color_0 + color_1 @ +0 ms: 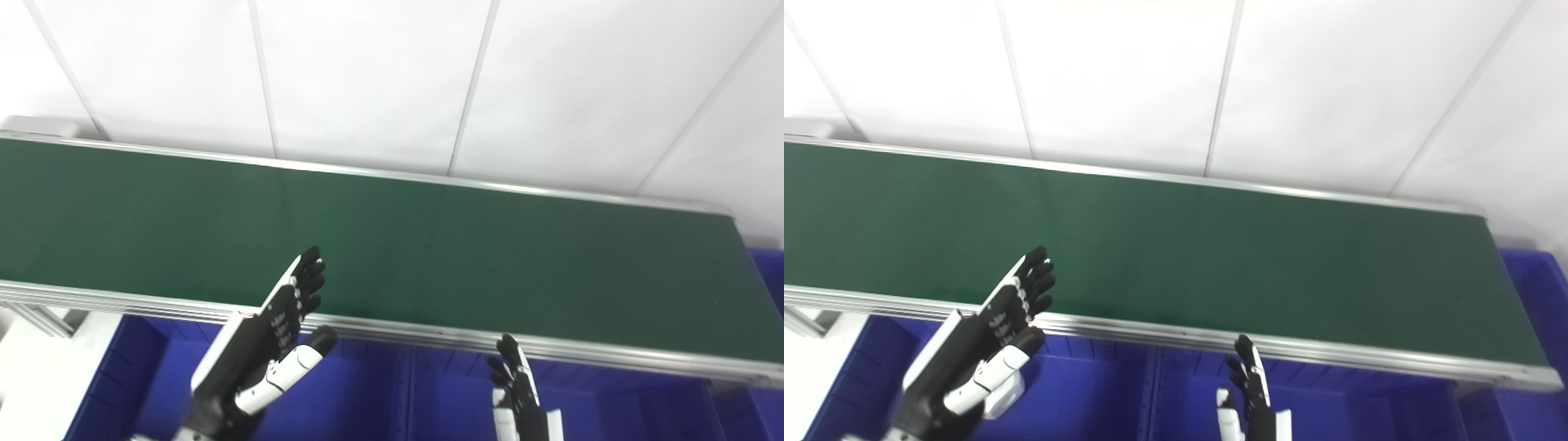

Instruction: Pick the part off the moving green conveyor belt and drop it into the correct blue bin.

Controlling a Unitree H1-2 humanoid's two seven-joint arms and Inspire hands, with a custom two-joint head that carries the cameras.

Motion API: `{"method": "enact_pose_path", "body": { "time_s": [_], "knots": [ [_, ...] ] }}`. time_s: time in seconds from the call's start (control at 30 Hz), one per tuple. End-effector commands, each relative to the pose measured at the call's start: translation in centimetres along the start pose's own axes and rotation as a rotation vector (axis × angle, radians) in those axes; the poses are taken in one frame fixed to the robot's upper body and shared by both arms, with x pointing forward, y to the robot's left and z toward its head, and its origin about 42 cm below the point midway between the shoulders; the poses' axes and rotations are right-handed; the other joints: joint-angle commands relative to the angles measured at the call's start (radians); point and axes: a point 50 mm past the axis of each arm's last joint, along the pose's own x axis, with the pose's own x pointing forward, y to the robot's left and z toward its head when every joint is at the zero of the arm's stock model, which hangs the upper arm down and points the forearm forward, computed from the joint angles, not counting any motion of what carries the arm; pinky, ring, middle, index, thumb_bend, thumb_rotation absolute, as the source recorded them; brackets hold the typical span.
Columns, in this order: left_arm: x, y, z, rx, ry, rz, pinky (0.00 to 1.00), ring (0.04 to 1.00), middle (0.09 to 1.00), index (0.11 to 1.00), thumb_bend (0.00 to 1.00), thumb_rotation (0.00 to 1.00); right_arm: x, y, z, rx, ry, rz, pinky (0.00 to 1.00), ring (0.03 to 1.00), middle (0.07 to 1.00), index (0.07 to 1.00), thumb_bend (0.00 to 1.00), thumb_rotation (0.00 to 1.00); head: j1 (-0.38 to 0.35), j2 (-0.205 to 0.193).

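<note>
The green conveyor belt (429,251) runs across the view from left to right. No part shows on it. My left hand (269,337) is open and empty, fingers stretched up over the belt's near rail, thumb apart. My right hand (520,392) is open and empty, low over the blue bins, just short of the near rail. Blue bins (367,398) sit below the belt's near edge. In the right eye view the left hand (986,343) and right hand (1252,392) stand the same way.
The belt's aluminium near rail (429,337) lies between my hands and the belt. Another blue bin (1537,294) sits past the belt's right end. A white panelled wall (392,79) stands behind the belt. A white surface (37,373) lies at the lower left.
</note>
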Motion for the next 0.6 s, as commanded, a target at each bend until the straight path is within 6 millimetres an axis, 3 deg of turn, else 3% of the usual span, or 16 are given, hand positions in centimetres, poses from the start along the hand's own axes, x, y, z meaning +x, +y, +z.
{"method": "enact_pose_path", "body": {
  "time_s": [0.0,0.3,0.57],
  "knots": [
    [0.2,0.3,-0.8,-0.006,0.002,0.004,1.00,1.000,1.000,1.000,0.36,0.86,0.8,4.5,2.9,0.129,-0.043,-0.017,0.87,0.864,0.913,0.929,0.58,0.98,-0.040,0.007],
    [1.7,3.3,-3.4,0.064,0.016,-0.002,1.00,1.000,1.000,1.000,0.42,0.82,1.9,6.1,3.4,0.072,-0.070,0.008,0.86,0.886,0.930,0.943,0.56,1.00,-0.186,0.035],
    [2.1,4.8,-4.2,0.086,0.047,0.023,1.00,1.000,1.000,1.000,0.56,0.78,2.3,6.5,3.6,0.073,-0.072,-0.003,0.85,0.880,0.931,0.942,0.56,1.00,-0.201,0.046]
  ]
}}
